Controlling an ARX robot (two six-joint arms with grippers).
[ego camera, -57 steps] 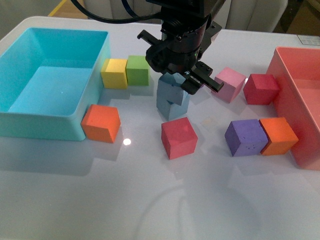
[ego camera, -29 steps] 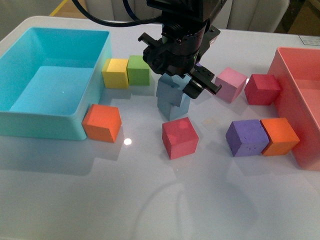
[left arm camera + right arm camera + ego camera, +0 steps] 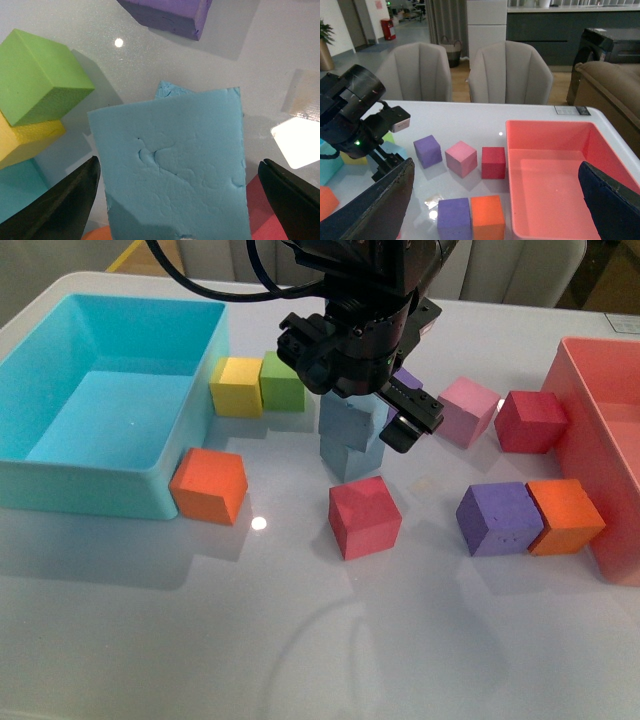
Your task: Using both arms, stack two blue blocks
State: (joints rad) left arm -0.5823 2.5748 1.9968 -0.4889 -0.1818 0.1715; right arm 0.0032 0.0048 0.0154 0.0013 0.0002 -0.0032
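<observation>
The left arm [image 3: 350, 330] hangs over two stacked blue blocks [image 3: 350, 435], jaws spread wide, gripping nothing. The right jaws are open, empty. Two purple cubes [image 3: 453, 219] are visible.

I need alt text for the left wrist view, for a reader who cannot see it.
The left gripper hangs open over the top blue block, which sits slightly askew on a second blue block. Around them on the white table lie a green cube, a yellow cube and a purple cube.

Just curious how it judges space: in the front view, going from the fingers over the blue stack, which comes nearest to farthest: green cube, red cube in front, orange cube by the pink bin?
1. Green cube, just left of the fingers.
2. Red cube, in front.
3. Orange cube, far right beside the pink bin.
</observation>
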